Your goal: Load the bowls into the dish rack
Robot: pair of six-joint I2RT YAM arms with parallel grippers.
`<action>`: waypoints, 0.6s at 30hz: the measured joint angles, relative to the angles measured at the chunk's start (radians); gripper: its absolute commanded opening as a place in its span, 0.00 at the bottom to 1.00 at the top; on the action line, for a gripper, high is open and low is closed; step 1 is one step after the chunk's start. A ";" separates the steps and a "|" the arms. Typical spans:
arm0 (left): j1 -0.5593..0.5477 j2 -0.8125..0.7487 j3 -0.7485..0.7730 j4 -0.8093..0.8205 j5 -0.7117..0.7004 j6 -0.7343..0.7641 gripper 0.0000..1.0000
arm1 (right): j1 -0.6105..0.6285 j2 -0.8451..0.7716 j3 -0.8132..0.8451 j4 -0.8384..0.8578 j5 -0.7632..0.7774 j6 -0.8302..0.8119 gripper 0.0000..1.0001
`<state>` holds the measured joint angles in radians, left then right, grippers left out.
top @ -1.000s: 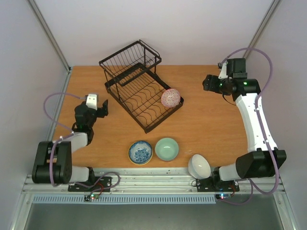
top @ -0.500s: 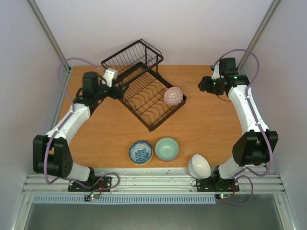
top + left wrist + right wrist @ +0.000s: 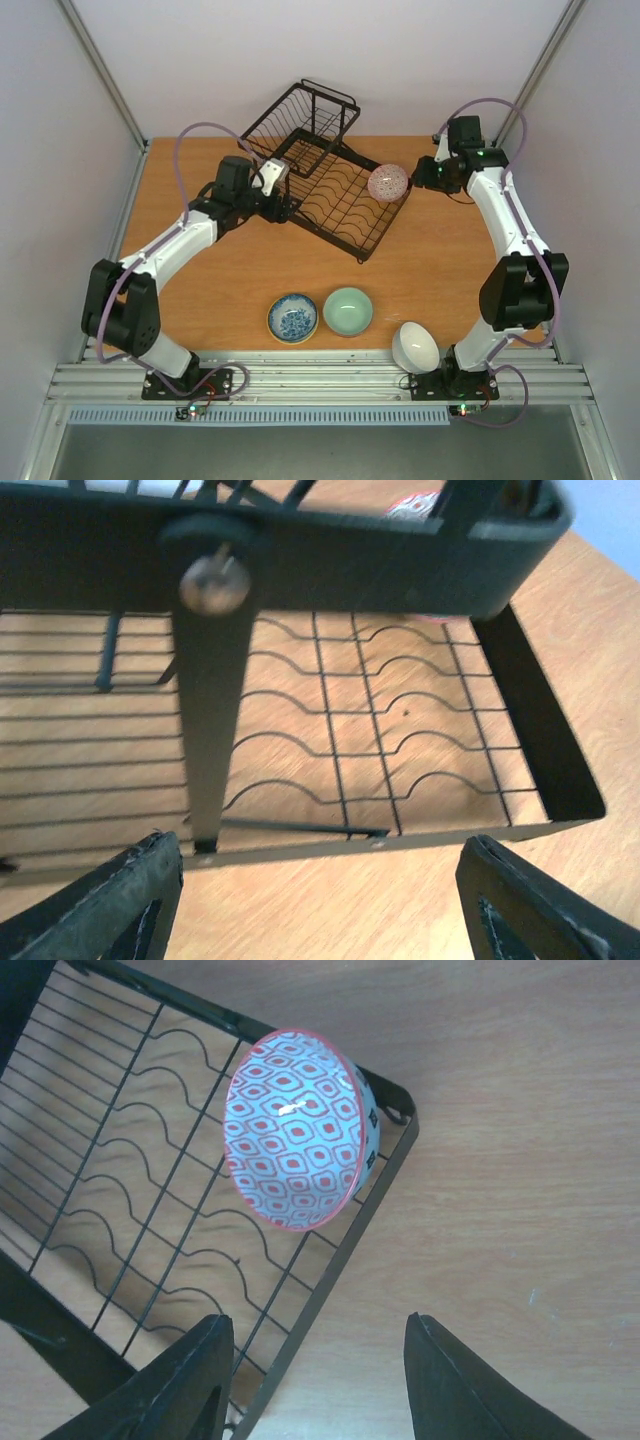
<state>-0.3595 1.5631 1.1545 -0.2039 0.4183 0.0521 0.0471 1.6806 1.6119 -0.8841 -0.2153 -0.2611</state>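
The pink-red bowl (image 3: 300, 1130) is being propped on edge in a corner of the dish rack (image 3: 400, 570). It could be tipped onto the desk (image 3: 450, 260) by a nudge from the right jaws or a shove from the left jaws. Both pairs are being held spread, empty. Three other bowls (image 3: 348, 311) are being left on the desk. No writing is being shown.

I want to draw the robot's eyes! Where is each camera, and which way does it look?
Top camera: high behind the arms, looking down on the dish rack, blue-patterned bowl, green bowl and white bowl; left arm and right arm show.
Left wrist camera: low beside the rack, looking across its wire floor; left claw shows.
Right wrist camera: above the rack's corner, looking down at the pink-red bowl; right claw shows.
Shared: all three see the rack.
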 measured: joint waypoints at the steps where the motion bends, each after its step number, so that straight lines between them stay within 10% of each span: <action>1: 0.000 -0.010 -0.013 -0.003 -0.016 0.001 0.77 | 0.001 0.004 0.003 0.003 0.007 -0.002 0.48; 18: -0.036 -0.196 0.022 -0.221 0.033 0.046 0.72 | 0.018 0.126 -0.006 0.076 0.108 -0.005 0.47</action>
<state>-0.3954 1.3674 1.1767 -0.4248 0.4515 0.0978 0.0650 1.8069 1.6062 -0.8085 -0.1070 -0.2665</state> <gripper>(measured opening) 0.727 0.473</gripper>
